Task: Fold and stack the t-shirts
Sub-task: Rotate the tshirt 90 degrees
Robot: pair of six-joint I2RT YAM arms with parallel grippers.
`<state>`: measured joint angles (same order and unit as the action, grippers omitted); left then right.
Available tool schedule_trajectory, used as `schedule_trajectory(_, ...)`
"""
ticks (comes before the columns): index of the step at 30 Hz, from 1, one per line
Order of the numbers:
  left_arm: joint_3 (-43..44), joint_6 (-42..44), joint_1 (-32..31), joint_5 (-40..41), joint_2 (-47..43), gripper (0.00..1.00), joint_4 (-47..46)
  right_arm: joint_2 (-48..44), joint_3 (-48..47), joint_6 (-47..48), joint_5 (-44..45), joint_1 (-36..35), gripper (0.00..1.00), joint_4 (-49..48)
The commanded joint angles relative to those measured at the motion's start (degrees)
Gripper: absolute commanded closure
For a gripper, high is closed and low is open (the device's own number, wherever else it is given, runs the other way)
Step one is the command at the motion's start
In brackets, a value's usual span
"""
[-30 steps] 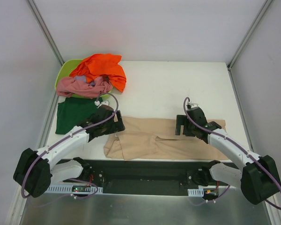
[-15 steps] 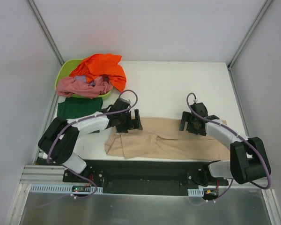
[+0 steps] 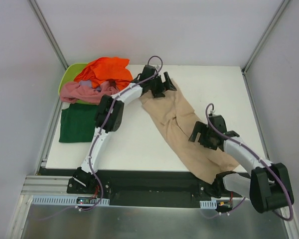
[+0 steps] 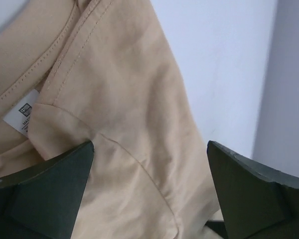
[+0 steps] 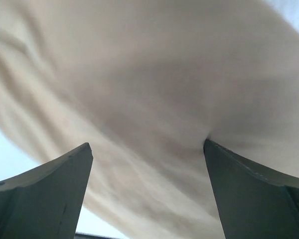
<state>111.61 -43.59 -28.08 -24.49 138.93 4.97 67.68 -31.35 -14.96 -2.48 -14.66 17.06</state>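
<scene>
Beige shirt (image 3: 182,119) stretched diagonally on bench (image 3: 134,144), far centre to near right edge. Left pincer (image 3: 163,85) spread over collar end. Right pincer (image 3: 197,135) spread over mid-cloth. Far-right bench bare. Orange shirt (image 3: 107,72) and pink shirt (image 3: 84,92) heaped on lime tub (image 3: 67,79). Green shirt (image 3: 77,122) flat at left edge.

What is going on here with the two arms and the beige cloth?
Both arms are working on the beige t-shirt, spread diagonally across the table. The left gripper is over its collar end at the back, the right gripper over its lower part; both have fingers apart. The orange shirt and pink shirt are heaped on the green tub; the dark green shirt lies in front of it.
</scene>
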Motion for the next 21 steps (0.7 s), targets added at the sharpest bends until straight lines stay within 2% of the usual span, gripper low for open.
schedule_trajectory(1,23.7,-8.5,-0.1,-9.1,19.1,0.01,1.7,-4.3,6.1,-6.0,-9.7,-4.3,0.04,3.8)
schedule_trajectory(3,34.8,-12.3,-0.1,-8.4,25.7,0.01,0.3,-5.2,7.4,-7.6,-13.1,-8.4,0.04,2.5)
schedule_trajectory(4,35.4,-14.7,-0.1,-7.5,26.6,0.01,-4.2,-4.9,7.6,-8.1,-14.9,-11.1,0.04,1.2)
schedule_trajectory(7,27.8,-19.7,0.0,-1.9,25.3,0.01,-16.0,-1.9,6.2,-9.9,-16.6,-18.7,0.04,-2.9)
schedule_trajectory(11,32.2,-20.5,0.0,1.8,28.6,0.01,-17.0,3.5,1.3,-12.7,-11.0,-26.5,0.04,-5.8)
schedule_trajectory(14,32.8,-21.4,0.2,5.1,29.6,0.01,-18.0,9.7,-3.7,-12.6,-10.8,-31.5,0.04,-6.9)
schedule_trajectory(18,32.9,-22.0,0.9,7.7,30.1,0.01,-19.7,16.2,-9.5,-11.9,-13.0,-34.2,0.04,-10.3)
schedule_trajectory(21,32.9,-22.9,1.8,7.7,30.6,0.01,-20.6,18.5,-14.1,-10.4,-12.2,-34.4,0.04,-9.1)
